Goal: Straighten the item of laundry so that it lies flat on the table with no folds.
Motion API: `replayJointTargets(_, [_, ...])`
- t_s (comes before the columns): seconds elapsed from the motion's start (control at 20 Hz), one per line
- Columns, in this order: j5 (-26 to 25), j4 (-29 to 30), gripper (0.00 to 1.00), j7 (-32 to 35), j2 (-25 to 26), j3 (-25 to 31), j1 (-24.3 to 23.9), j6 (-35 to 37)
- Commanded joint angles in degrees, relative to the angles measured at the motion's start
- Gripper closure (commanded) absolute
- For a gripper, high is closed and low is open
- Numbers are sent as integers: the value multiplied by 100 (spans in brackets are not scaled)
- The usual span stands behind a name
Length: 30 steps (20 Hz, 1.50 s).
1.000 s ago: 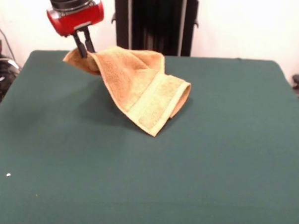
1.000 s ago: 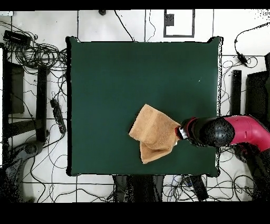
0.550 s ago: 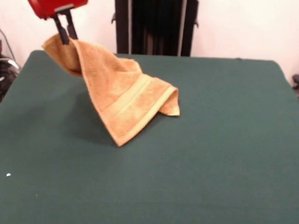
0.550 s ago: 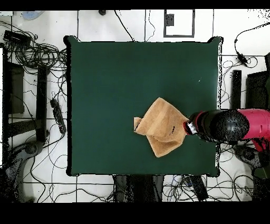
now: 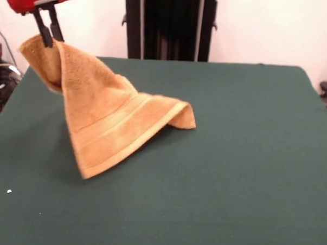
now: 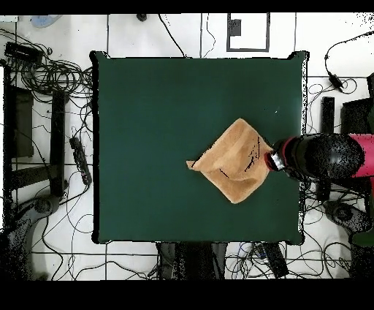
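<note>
Golden-tan terry towel hangs from the gripper, pinched at its corner at ten o'clock, raised higher and farther outward than before, its far end on the green table. Overhead, the gripper sits at the towel's three o'clock; the cloth has spread wider.

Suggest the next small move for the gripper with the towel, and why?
Probably keep drawing the held corner outward and lower it. The gripper pinches one towel corner high near the table edge; the cloth slopes down from it, one far corner resting on the table, its banded edge partly off the surface, so it isn't flat yet.
</note>
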Motion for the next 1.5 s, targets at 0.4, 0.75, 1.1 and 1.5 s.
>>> replayJointTargets(0.4, [116,-878,100,-2118,718,44,609,711])
replayJointTargets(0.75, [76,-1098,100,-2317,952,-4,680,761])
replayJointTargets(1.1, [66,-1134,0,-2436,1120,45,666,622])
replayJointTargets(1.5, [47,-1047,0,-2346,1087,81,654,433])
